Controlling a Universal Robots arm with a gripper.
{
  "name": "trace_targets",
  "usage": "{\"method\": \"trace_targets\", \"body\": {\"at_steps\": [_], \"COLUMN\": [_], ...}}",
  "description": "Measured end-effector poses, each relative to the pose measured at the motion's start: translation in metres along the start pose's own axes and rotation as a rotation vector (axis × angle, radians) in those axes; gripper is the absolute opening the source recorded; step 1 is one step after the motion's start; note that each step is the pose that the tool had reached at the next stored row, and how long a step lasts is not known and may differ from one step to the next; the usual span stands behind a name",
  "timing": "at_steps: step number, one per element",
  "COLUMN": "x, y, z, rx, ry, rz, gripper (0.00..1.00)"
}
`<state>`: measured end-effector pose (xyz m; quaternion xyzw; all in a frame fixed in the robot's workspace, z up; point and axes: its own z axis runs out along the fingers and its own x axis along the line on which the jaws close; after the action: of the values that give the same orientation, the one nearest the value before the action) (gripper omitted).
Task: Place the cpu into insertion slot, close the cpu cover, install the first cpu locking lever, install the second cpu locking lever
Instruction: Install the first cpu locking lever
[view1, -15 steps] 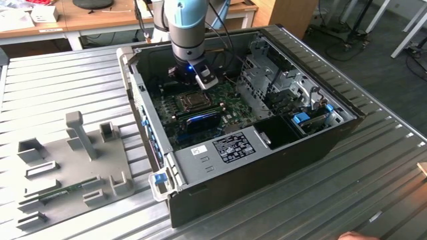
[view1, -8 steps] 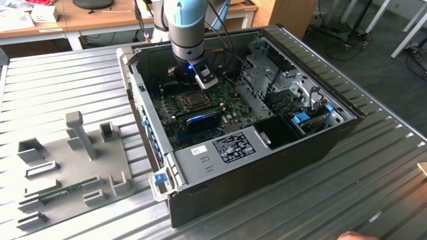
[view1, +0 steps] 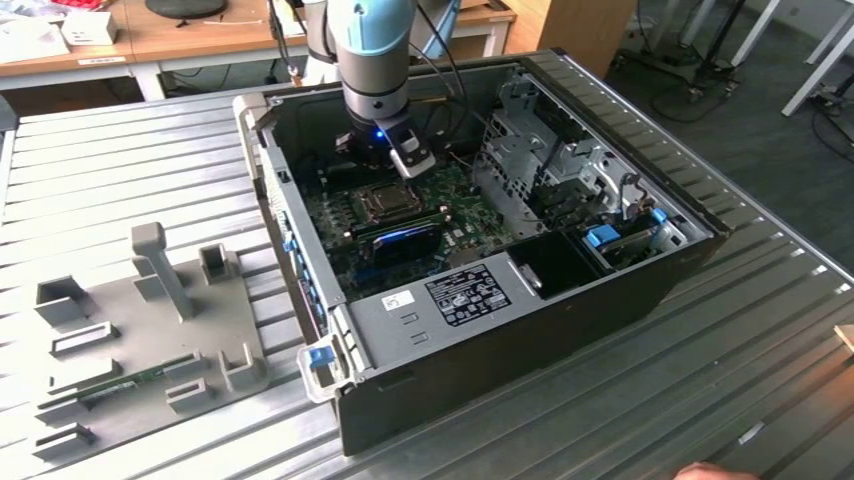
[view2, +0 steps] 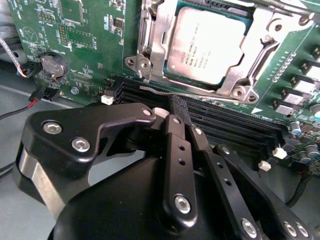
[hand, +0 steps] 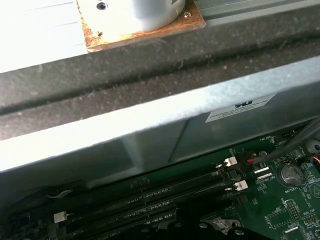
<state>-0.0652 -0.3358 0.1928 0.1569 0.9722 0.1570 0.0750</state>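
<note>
The cpu (view2: 210, 42) lies seated in the insertion slot (view2: 134, 61), with the cpu cover (view2: 250, 59) lying flat around its edges. It sits just beyond the tips of the jaws, across the black memory strips (view2: 235, 122). The gripper (view2: 177, 106) hangs over the green board (view2: 75, 30), jaws pressed together on nothing, inside the open computer case (view1: 561, 330) on the bench (view1: 134, 160).

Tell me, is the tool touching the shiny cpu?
Apart. In the second wrist view the tool hangs over the memory strips, and the cpu cover shows between it and the cpu.
</note>
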Motion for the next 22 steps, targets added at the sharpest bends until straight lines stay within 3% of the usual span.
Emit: {"method": "trace_targets", "body": {"at_steps": [22], "x": [-0.0007], "y": [-0.0036], "z": [0.0021], "rx": [0.0046], "ry": [-0.0016], "rz": [0.000], "gripper": [0.11]}}
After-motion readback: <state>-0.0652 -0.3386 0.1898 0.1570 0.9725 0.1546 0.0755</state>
